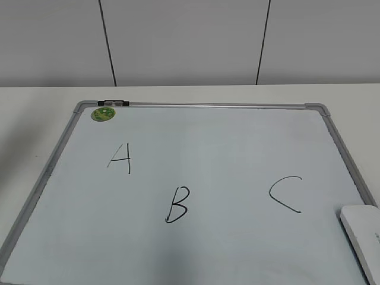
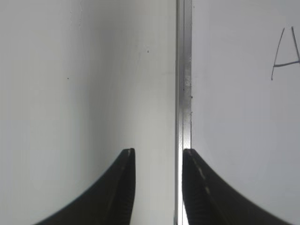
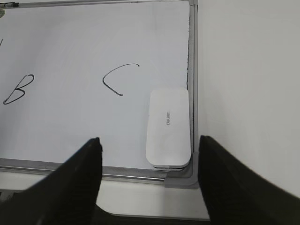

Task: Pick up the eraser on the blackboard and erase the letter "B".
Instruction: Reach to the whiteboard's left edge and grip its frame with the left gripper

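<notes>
The blackboard [image 1: 196, 178] is a pale whiteboard with a grey frame, lying flat on the table. The black letter "B" [image 1: 177, 205] is at its middle front; it also shows in the right wrist view [image 3: 18, 89]. A white box [image 1: 363, 231] lies flat in the board's near right corner, also seen in the right wrist view [image 3: 168, 127]. My right gripper [image 3: 149, 145] is open and empty, hovering above the board's near right corner just short of the white box. My left gripper [image 2: 158, 154] is open and empty over the board's left frame edge [image 2: 183, 93]. Neither gripper shows in the exterior view.
A black "A" [image 1: 121, 159] is at the board's left and a black "C" [image 1: 286, 193] at its right. The round green eraser [image 1: 103, 113] sits at the far left corner. The white table [image 1: 35, 119] surrounds the board; a grey wall stands behind.
</notes>
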Tool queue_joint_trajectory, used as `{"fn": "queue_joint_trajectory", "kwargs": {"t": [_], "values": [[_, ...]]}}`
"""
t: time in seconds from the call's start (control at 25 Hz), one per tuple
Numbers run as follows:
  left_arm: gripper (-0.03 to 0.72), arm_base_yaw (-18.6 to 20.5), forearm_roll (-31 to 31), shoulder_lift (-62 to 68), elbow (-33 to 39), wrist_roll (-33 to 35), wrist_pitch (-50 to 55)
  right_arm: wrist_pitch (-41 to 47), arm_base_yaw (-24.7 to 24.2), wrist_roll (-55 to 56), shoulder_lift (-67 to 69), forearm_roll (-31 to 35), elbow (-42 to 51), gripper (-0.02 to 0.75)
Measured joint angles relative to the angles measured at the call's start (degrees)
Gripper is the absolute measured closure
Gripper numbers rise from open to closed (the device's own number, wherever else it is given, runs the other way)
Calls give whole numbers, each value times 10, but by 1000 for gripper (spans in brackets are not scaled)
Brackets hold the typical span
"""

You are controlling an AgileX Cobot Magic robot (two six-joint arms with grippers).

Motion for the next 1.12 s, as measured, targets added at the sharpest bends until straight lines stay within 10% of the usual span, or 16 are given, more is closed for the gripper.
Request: {"fn": "queue_joint_trajectory", "kwargs": {"t": [1.12], "values": [[446,0,-77,330,-139,91,8,0,0,0,0,0,0,258]]}}
